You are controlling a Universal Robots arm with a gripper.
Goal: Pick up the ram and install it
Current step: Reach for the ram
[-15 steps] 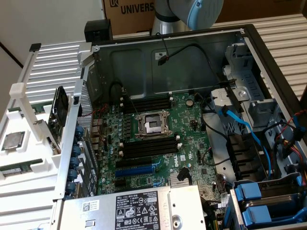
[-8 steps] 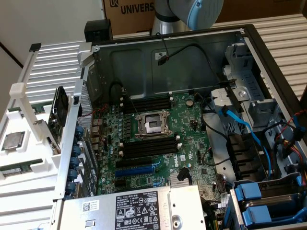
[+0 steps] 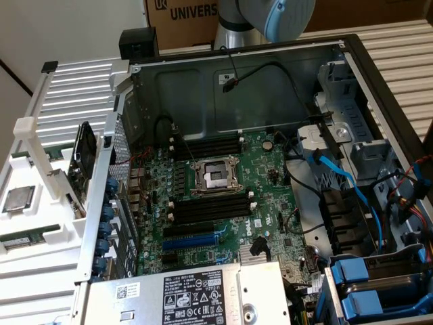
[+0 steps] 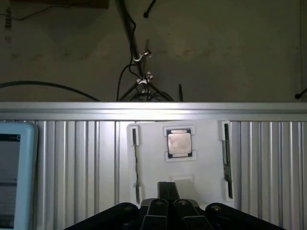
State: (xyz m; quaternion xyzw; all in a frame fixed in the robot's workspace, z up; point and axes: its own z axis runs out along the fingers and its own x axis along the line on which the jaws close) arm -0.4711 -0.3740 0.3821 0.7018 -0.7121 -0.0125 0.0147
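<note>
Off to one side of the end effector [image 4: 166,207] — its fingers drawn narrow and holding nothing — the ram [image 4: 227,159] lies in the white holder [image 4: 148,158] beside the processor chip [image 4: 179,143], its long axis running away from the fingertips.

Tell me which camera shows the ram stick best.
The exterior view: the ram stands on its long edge in the white holder, green face showing. The wrist view shows it only edge-on, beside the processor chip.
</note>
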